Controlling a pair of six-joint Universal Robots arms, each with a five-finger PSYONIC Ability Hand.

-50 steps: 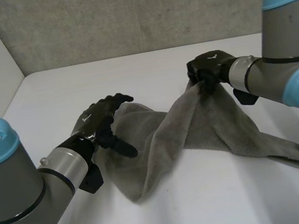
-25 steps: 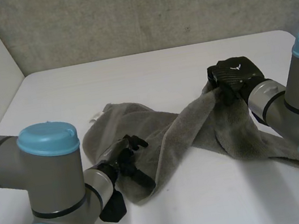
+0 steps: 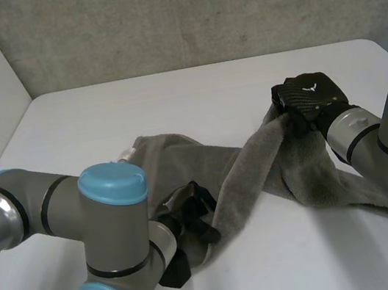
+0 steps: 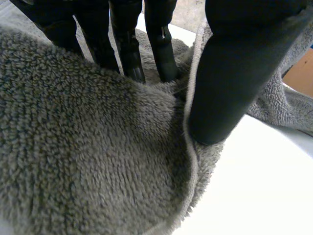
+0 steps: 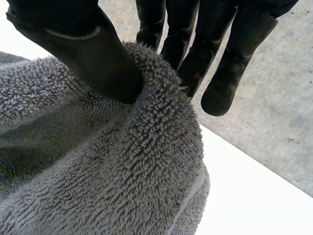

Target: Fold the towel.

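Soft, even light, fairly bright on the white table [image 3: 193,93]. A faint shadow hugs the towel's [image 3: 311,177] near edge, so the light is probably overhead. Far wall [image 3: 158,17] dimmer.

Grey fleecy towel [image 3: 246,170], crumpled, twisted lengthwise, one end raised
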